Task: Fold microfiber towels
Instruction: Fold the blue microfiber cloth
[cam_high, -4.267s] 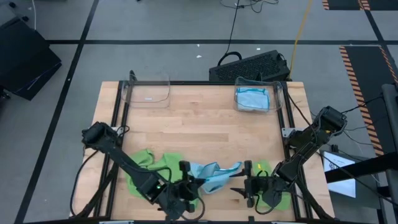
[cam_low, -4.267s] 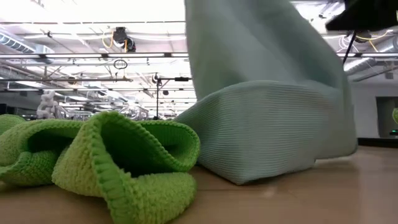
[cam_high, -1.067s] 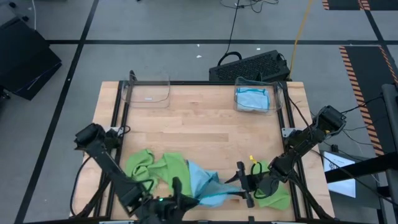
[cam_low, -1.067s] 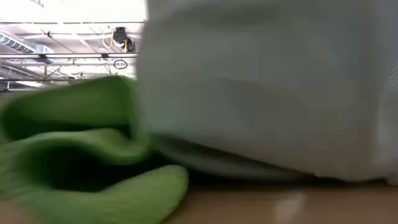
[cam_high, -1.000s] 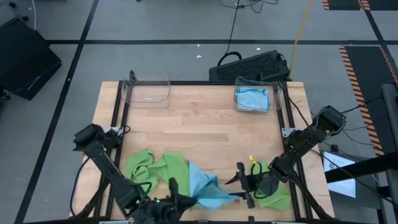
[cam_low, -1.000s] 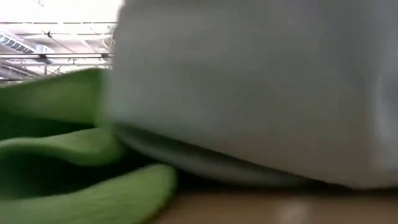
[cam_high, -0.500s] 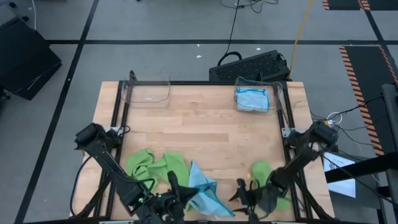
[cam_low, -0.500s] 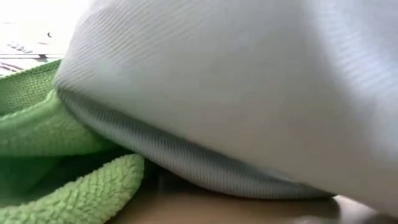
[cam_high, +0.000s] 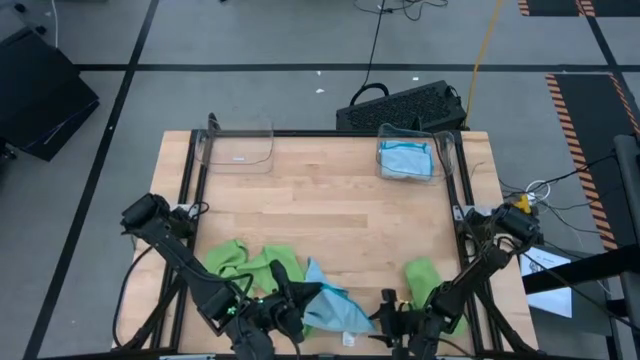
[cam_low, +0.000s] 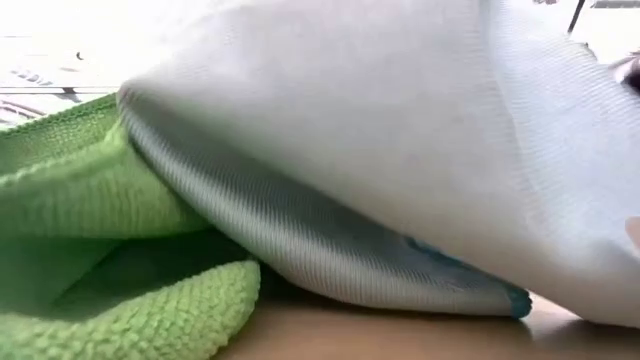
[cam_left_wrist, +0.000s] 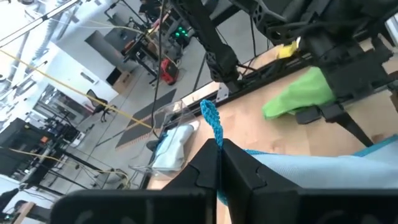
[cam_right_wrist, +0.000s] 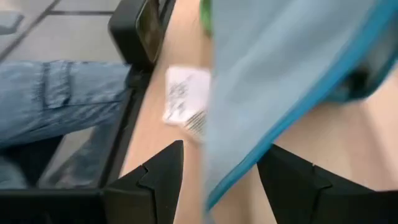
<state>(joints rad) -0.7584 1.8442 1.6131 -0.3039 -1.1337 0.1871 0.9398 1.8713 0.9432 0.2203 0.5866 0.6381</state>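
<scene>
The left gripper (cam_high: 290, 300) is pinched tight on an edge of the blue towel (cam_high: 330, 308), which drapes at the table's (cam_high: 330, 215) near edge beside a crumpled green towel (cam_high: 250, 265). The right gripper (cam_high: 388, 318) has its fingers spread, holding nothing, with the towel's edge between them and another green towel (cam_high: 425, 275) just behind.

— We note two clear bins (cam_high: 238, 148) and (cam_high: 412, 150) at the far edge of the wooden table (cam_high: 330, 215).

— Agreed. We also log a black case (cam_high: 400, 105) on the floor beyond them, and a white label (cam_right_wrist: 186, 102) lying on the table.
</scene>
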